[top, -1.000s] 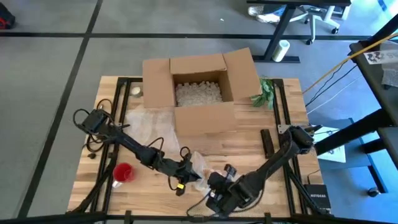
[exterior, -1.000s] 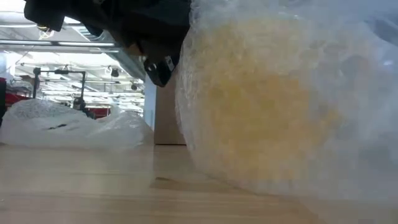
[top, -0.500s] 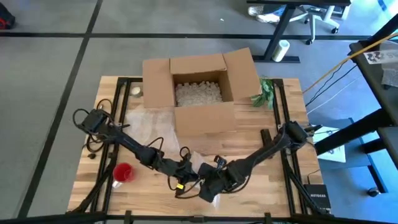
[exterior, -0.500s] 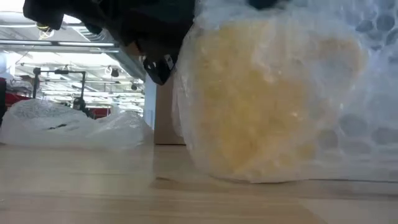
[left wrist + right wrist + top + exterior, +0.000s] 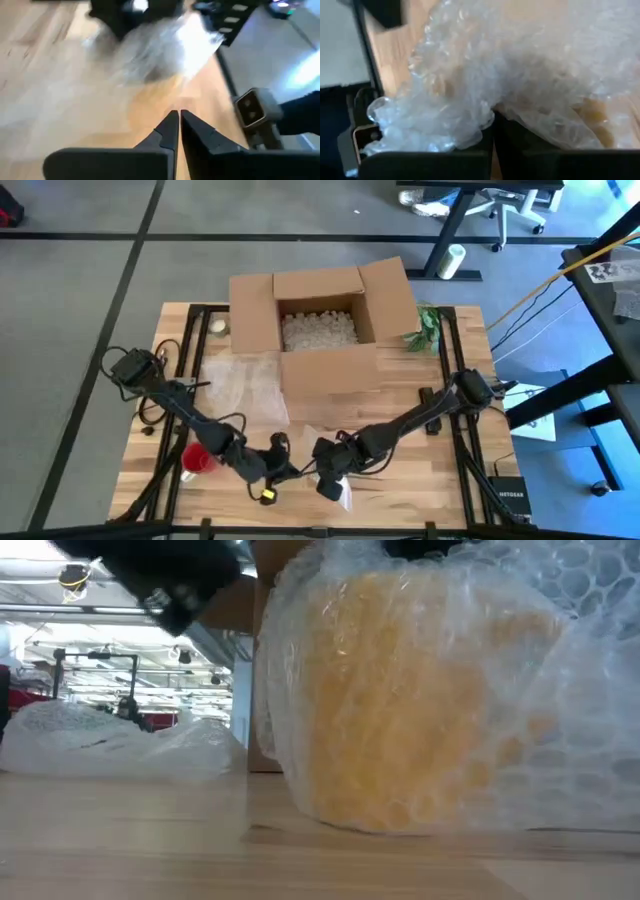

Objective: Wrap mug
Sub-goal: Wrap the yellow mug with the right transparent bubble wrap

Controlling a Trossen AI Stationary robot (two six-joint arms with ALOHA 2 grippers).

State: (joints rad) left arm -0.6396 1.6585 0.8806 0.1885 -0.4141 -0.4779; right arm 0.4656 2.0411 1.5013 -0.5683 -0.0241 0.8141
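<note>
Wooden table (image 5: 400,480) carries everything. At its front edge stands the yellow mug (image 5: 400,710), covered in bubble wrap (image 5: 560,670) (touching the wood). The right gripper (image 5: 330,480) pinches a fold of this wrap between narrow fingers. Just beside it the left gripper (image 5: 176,131) has its fingers pressed together, holding nothing. Behind stands an open cardboard box (image 5: 325,330), and a red cup (image 5: 197,457) to the left.

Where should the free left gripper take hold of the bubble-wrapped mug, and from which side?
Probably the bubble wrap bulging loose around the yellow mug, approached from the left gripper side, low across the table. The right gripper already pinches wrap on the opposite side.
</note>
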